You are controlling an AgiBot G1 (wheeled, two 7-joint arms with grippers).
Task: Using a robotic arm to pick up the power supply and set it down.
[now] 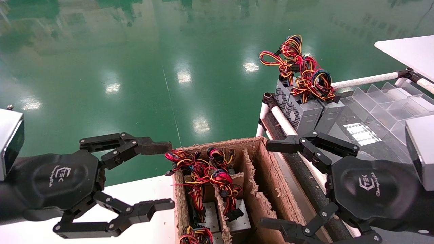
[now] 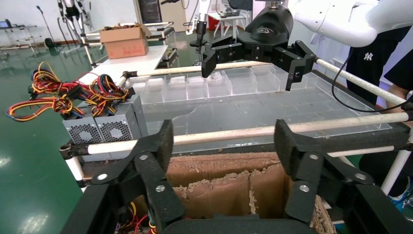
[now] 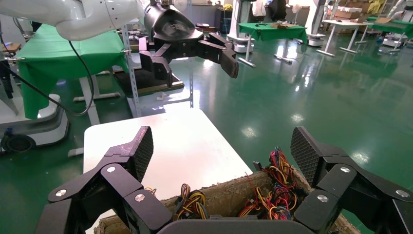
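Note:
Several grey power supplies (image 1: pixel 209 214) lie in a brown cardboard box (image 1: pixel 271 176) with dividers, under tangled red and yellow wires (image 1: pixel 203 169). Three more power supplies (image 1: pixel 303 113) stand on the rack at the right, wires piled on top; the left wrist view shows them too (image 2: pixel 104 129). My left gripper (image 1: pixel 162 176) hovers open and empty just left of the box. My right gripper (image 1: pixel 273 184) hangs open and empty at the box's right wall. From each wrist, its own gripper (image 2: pixel 221 141) (image 3: pixel 224 151) frames the box rim with nothing between the fingers.
A white table (image 1: pixel 142 193) lies left of the box. The rack at the right has white tube rails (image 1: pixel 281 118) and a clear plastic divider tray (image 1: pixel 390 101). Another white tabletop (image 1: pixel 407 51) sits far right. Green floor lies beyond.

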